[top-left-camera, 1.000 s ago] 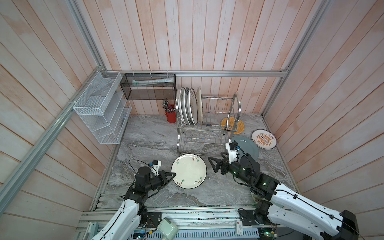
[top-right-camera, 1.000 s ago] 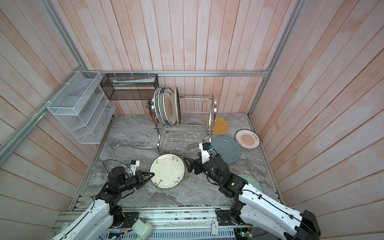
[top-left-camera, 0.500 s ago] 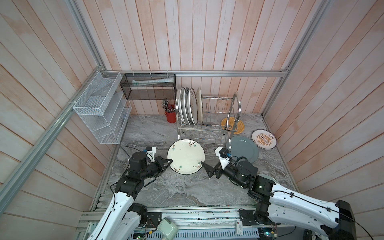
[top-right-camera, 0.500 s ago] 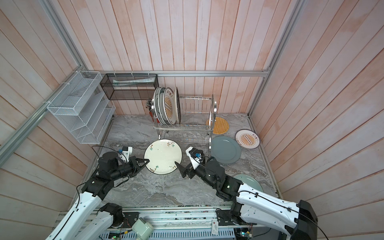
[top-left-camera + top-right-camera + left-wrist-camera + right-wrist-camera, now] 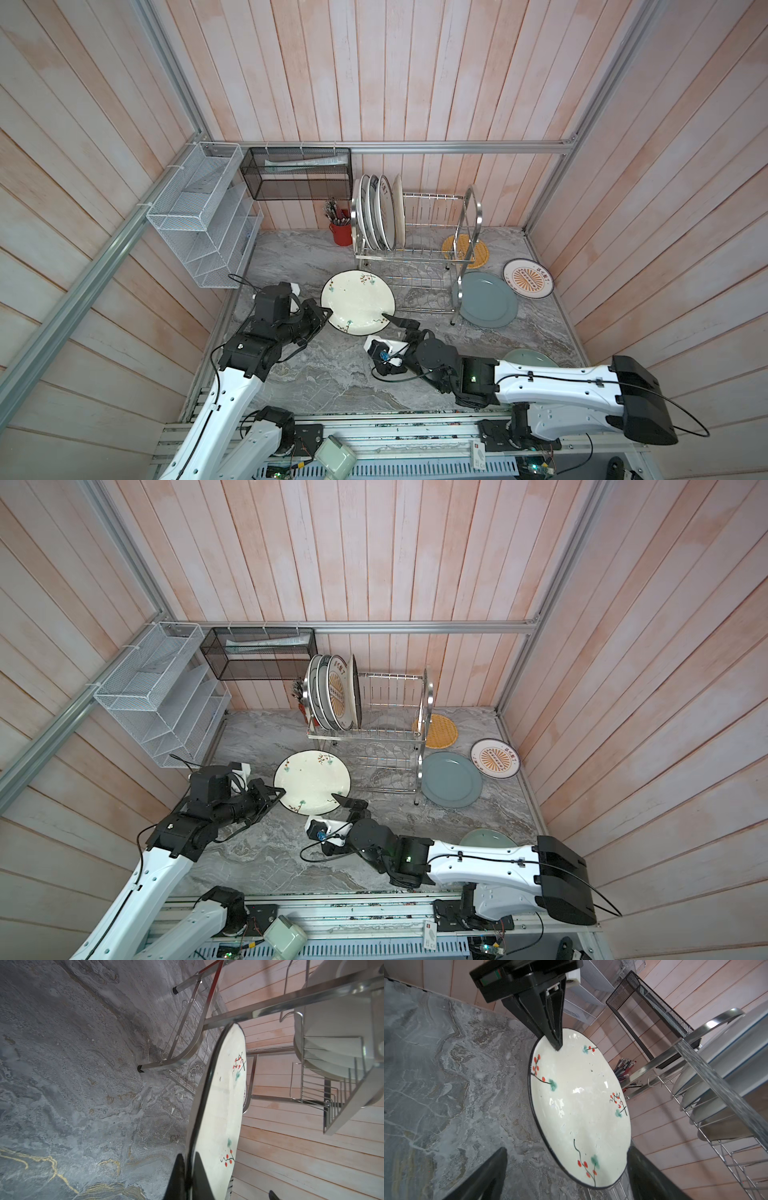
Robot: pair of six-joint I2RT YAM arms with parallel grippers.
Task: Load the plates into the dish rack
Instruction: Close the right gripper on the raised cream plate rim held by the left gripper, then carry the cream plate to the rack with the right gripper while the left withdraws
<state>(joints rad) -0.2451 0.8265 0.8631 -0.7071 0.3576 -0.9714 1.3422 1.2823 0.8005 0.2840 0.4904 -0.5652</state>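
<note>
4 plates (image 5: 380, 212) racked, 4 on your worktop (image 5: 332, 374) at right; left fingers (image 5: 324, 311) pinch the cream plate (image 5: 357, 301), right fingers (image 5: 483, 1178) gape empty.

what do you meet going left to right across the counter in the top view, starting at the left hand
left hand → cream floral plate → grey-blue plate → sunburst plate

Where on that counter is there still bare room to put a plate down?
Bare marble lies between the white mesh organiser and the dish rack, and along the front edge. Upper slots right of the standing plates are free. Right of the rack is crowded: grey-blue plate, sunburst plate, orange lattice plate.
</note>
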